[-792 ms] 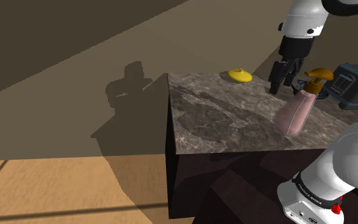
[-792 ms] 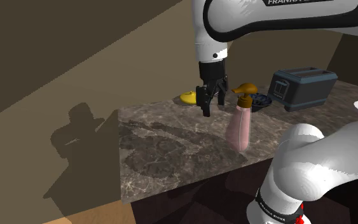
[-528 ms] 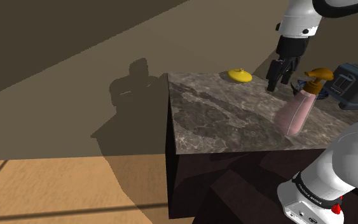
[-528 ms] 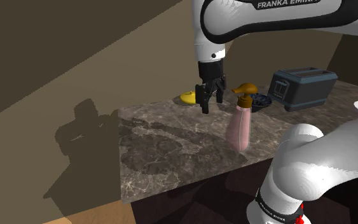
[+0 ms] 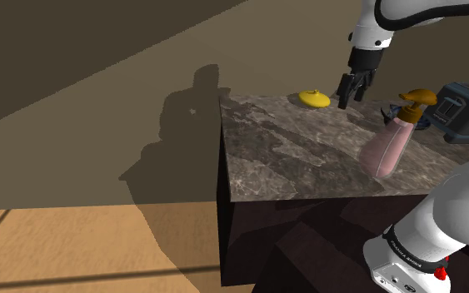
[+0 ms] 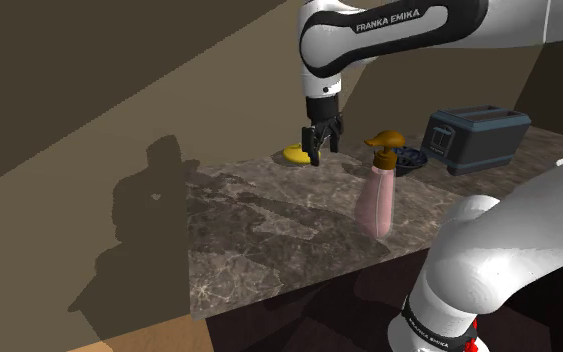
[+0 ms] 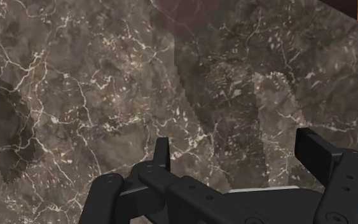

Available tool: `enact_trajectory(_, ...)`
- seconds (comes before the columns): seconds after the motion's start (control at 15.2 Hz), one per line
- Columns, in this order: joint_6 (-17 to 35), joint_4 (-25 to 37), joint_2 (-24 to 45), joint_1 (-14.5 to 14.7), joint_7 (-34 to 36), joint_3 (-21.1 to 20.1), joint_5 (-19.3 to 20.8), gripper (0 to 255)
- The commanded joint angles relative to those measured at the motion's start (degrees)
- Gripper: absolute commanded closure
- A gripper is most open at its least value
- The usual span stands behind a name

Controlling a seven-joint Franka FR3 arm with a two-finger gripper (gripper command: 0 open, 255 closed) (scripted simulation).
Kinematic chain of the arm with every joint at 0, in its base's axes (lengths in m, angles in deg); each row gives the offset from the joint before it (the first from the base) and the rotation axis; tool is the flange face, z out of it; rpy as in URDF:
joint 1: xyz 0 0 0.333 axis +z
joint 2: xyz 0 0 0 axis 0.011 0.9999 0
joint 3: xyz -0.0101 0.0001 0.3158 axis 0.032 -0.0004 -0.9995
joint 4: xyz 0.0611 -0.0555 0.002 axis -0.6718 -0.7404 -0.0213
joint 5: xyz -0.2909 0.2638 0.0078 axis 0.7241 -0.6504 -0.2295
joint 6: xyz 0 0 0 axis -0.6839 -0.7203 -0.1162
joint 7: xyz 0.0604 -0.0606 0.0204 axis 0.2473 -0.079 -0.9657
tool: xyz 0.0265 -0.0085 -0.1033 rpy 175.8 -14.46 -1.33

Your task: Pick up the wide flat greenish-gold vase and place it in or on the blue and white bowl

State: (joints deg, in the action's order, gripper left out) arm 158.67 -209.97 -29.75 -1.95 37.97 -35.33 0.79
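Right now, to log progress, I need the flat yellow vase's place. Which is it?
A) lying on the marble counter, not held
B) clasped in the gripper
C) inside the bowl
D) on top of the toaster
A: the yellow vase lies on the marble counter, and the open gripper near it holds nothing.

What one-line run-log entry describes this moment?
stage: pre-grasp | hand: open, empty, near vase | vase: yellow, on marble counter, untouched | bowl: beside toaster
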Motion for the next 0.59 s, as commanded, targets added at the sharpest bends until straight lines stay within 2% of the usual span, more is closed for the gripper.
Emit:
enact_trajectory(0.0, 2.58, 1.72, 3.71, -0.53, -2.01, 1.67, 0.85, 0)
enact_trajectory(0.53, 9.46, 11.74, 18.44, -2.27, -9.99, 7.41, 1.33, 0)
